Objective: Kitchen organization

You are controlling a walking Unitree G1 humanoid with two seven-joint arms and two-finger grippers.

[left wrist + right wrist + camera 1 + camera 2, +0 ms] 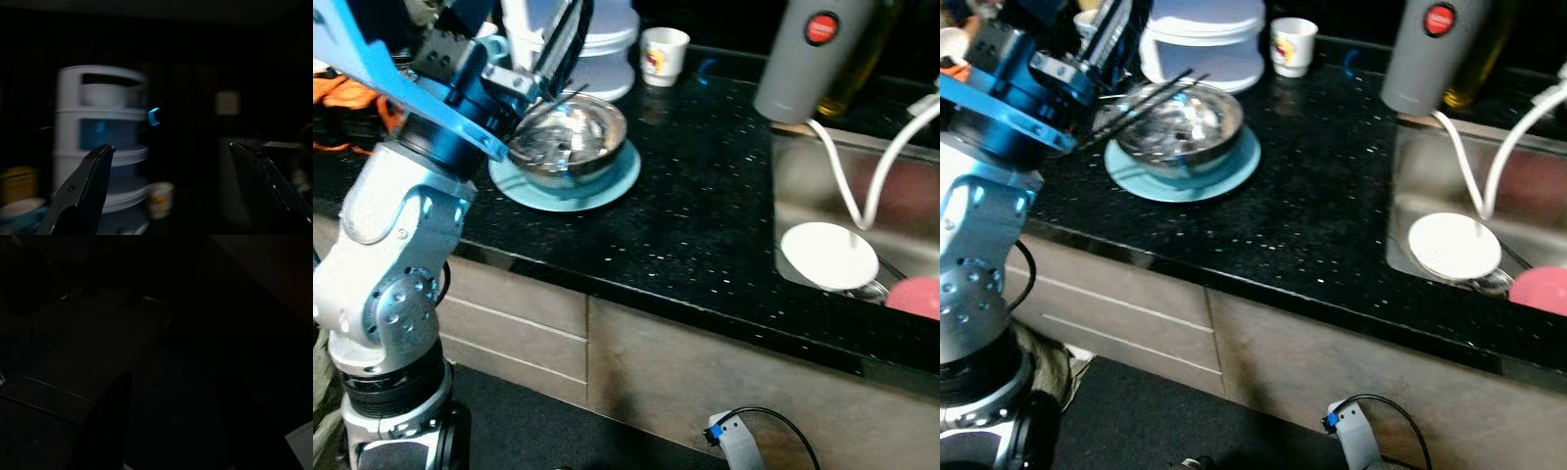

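Note:
A steel bowl [570, 134] sits on a light blue plate [607, 186] at the back left of the black counter [705, 225]. My left arm reaches over the counter's left end. My left gripper [563, 44] points up and back, above the bowl's far left side and beside a white tiered storage unit [602, 49]. In the left wrist view my left gripper [171, 146] is open and holds nothing, facing that white unit [100, 132] and a small cup [159, 198]. In the dark right wrist view my right gripper [171, 377] hangs idle with its fingers apart.
A small white cup [663, 54] with a red print stands behind the bowl. A grey flask [803, 59] with a red button stands at the sink's back corner. The steel sink [803, 176] holds a white plate [829, 255], a pink item [915, 294] and a white hose [847, 191].

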